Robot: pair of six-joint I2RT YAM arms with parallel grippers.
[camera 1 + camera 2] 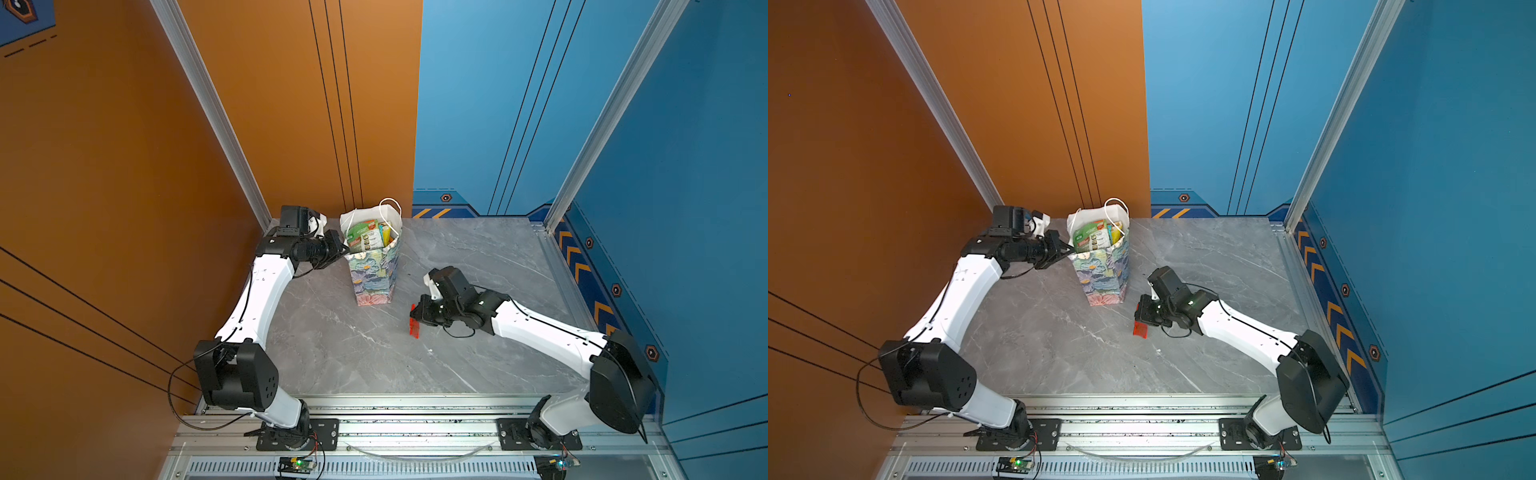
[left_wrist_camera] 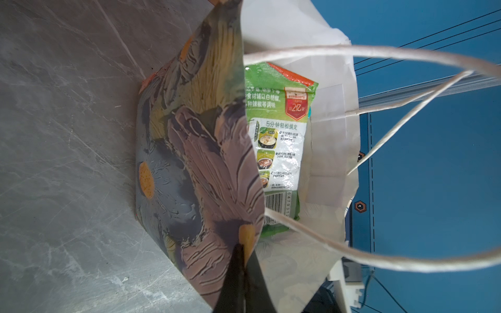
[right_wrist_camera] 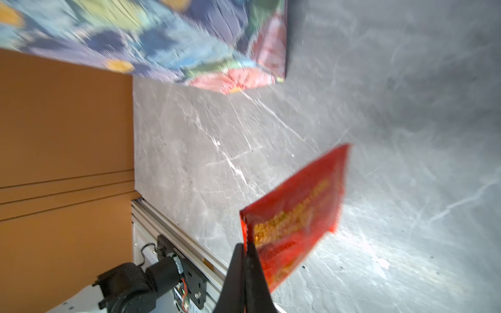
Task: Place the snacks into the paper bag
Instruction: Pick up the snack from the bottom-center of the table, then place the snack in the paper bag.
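– While the left claw (image 2: 244,252) pinches the rim of the paper bag (image 1: 376,270), what's that for?
– Steadying it and holding the mouth open, I'd say. It stands near the worktop's (image 1: 478,266) back edge, green pouch (image 1: 362,235) and yellow pouch (image 1: 387,235) on end inside.
– The right claw (image 3: 244,248)?
– Clamped on the red sachet (image 3: 295,216), low near the bag's base, ready to load.

Top views look down from high; both close wrist views share the paper bag (image 2: 195,151).
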